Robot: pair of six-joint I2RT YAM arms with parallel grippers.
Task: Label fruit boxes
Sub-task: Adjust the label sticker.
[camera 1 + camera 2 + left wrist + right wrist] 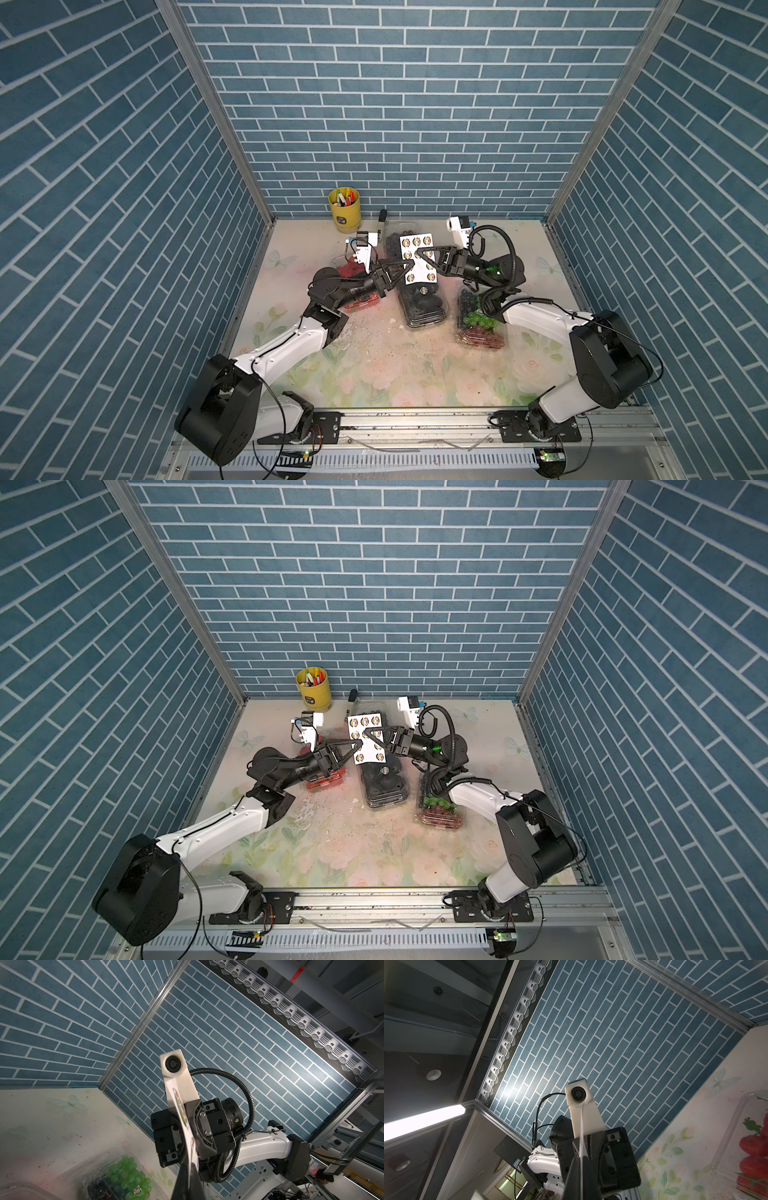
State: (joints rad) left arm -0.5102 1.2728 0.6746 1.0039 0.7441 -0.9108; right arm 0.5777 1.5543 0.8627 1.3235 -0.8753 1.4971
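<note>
A white sticker sheet hangs in the air over the middle boxes, pinched from both sides. My left gripper is shut on its left edge, my right gripper on its right edge. Each wrist view shows the sheet edge-on between my own dark fingers. Below lies the black fruit box, with the dark grape box behind it. The strawberry box sits partly under my left arm. The mixed grape box sits under my right arm.
A yellow pen cup stands at the back wall. A black marker lies beside the dark grape box. Blue brick walls close in three sides. The floral tabletop stretches toward the front rail.
</note>
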